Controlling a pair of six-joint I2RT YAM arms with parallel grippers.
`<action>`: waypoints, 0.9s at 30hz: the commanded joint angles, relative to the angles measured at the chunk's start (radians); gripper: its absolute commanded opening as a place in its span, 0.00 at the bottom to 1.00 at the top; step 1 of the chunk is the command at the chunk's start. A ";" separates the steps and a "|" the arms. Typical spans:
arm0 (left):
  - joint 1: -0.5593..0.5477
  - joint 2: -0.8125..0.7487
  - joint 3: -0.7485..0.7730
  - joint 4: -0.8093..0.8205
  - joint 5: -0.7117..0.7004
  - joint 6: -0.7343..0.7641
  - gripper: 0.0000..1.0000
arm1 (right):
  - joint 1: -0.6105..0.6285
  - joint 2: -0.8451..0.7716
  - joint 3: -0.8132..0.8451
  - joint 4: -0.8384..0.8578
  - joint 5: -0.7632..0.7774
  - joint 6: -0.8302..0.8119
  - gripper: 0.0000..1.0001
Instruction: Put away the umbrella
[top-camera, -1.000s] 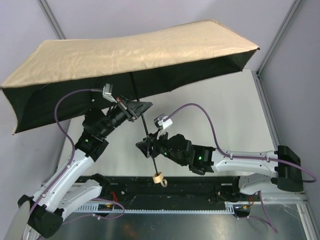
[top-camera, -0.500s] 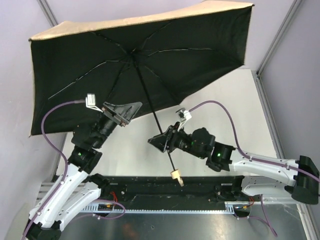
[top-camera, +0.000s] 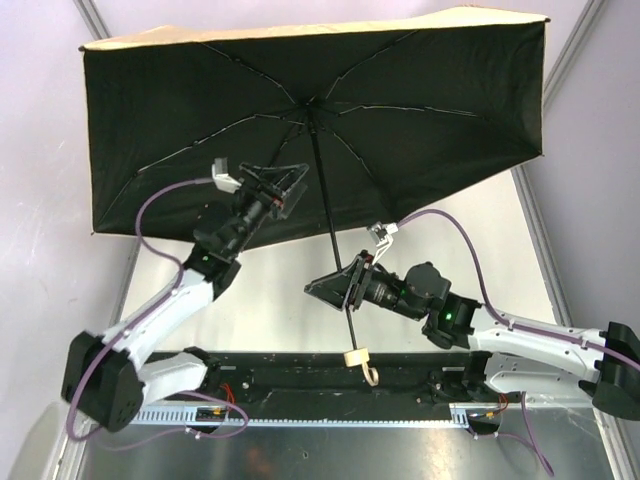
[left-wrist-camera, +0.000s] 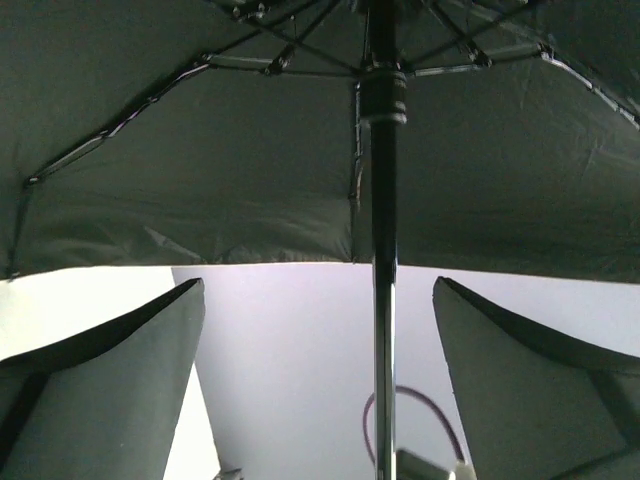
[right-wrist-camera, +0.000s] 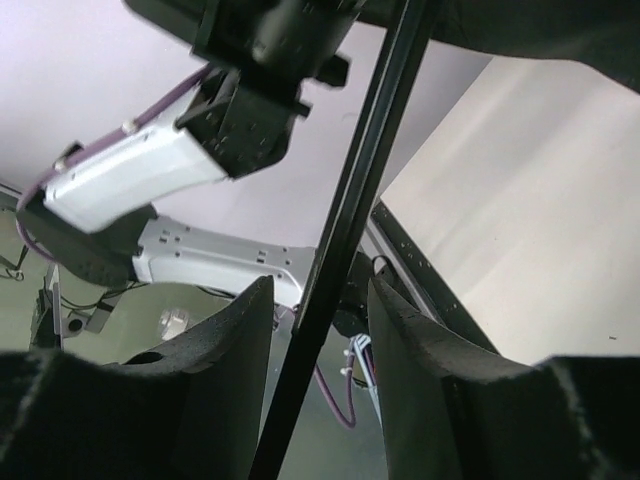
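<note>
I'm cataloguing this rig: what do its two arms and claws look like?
Left arm and right arm: white links, black joints. Left claw and right claw: black, wedge-shaped fingers. A purple cable loops to a small silvery box on each wrist.

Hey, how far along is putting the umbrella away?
Nothing looks done: the umbrella is fully spread. In hand: the right gripper clamps its shaft, the left gripper open near the runner. Left: collapse it, shorten the shaft, stow it.
</note>
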 joint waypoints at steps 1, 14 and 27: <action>0.004 0.129 0.090 0.300 0.047 -0.086 0.96 | 0.015 -0.055 -0.017 0.063 -0.031 -0.012 0.00; -0.020 0.519 0.194 0.982 0.030 -0.179 0.65 | 0.106 -0.108 -0.028 -0.052 0.051 -0.150 0.00; -0.065 0.537 0.225 0.908 -0.051 -0.144 0.56 | 0.108 -0.137 -0.027 -0.074 0.079 -0.165 0.00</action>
